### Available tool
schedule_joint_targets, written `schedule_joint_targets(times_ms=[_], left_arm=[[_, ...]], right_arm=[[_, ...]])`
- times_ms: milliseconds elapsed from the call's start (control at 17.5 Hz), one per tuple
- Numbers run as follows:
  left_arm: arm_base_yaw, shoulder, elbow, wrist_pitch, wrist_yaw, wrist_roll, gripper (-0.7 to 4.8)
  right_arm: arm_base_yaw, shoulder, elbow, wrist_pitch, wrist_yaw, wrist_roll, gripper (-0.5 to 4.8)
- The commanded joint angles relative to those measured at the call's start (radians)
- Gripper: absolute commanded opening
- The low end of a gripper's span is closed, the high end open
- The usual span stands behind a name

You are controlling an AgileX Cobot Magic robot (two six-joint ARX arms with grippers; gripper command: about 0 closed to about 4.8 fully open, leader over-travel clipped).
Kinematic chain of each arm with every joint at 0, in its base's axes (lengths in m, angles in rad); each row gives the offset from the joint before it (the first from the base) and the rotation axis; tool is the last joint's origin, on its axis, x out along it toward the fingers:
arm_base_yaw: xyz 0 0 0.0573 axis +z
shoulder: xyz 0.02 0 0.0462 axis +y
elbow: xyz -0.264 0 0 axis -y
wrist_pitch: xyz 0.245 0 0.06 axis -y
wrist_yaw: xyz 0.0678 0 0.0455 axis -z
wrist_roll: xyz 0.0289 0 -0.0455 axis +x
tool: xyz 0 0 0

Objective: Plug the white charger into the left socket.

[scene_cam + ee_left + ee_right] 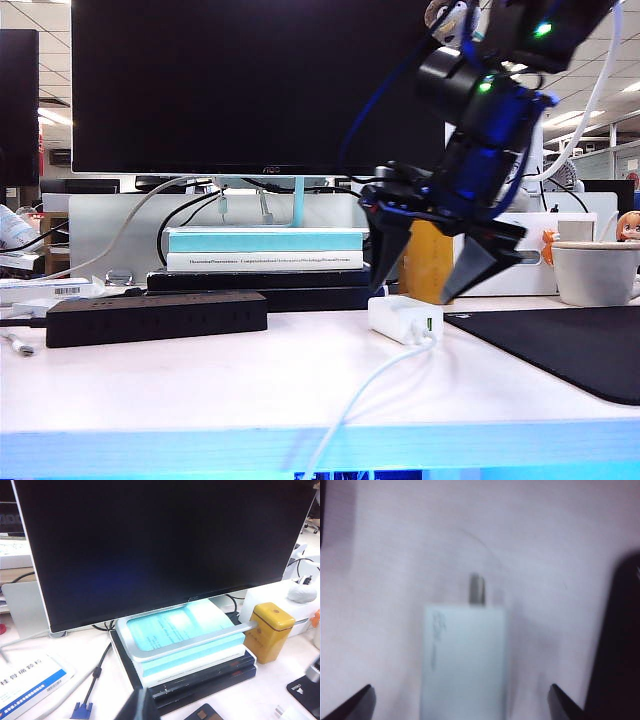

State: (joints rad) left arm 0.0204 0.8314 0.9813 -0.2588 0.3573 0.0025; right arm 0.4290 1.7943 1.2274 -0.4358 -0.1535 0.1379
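The white charger (405, 318) lies flat on the white table, and its thin white cable (350, 410) runs off the front edge. My right gripper (412, 292) hangs just above it, open, one finger on each side and neither touching it. In the right wrist view the charger (465, 660) lies between the spread fingertips, with a metal prong (477, 589) sticking out of its far end. The long black power strip (155, 318) lies to the left; from this low angle its left socket cannot be made out. My left gripper (141, 706) is shut and empty, held in front of the monitor stand.
A large monitor (260, 85) stands on stacked books (265, 262) behind the strip. There is a black mat (560, 345) at the right, with a white cup (595, 272) behind it. A yellow tin (270, 630) sits beside the books. A blue VGA plug (81, 711) lies near the left gripper.
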Motion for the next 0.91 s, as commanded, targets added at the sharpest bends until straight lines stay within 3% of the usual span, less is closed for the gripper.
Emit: schedule_joint_targets(times_ms=[57,857,914], left_arm=[[0.0,-0.002,0.005,0.012,0.005,-0.004,-0.06],[0.0,-0.002,0.004,0.003,0.005,-0.004,-0.06],[0.0,-0.002,0.004,0.002,0.006,-0.004,-0.06]], right_arm=[[0.008,0.035,0.059,-0.034,0.026,-0.048,4.79],[0.052,0.135,0.111,-0.111,0.094,-0.116,4.79],[0.052,0.135,0.111,-0.109,0.118,-0.116,4.57]])
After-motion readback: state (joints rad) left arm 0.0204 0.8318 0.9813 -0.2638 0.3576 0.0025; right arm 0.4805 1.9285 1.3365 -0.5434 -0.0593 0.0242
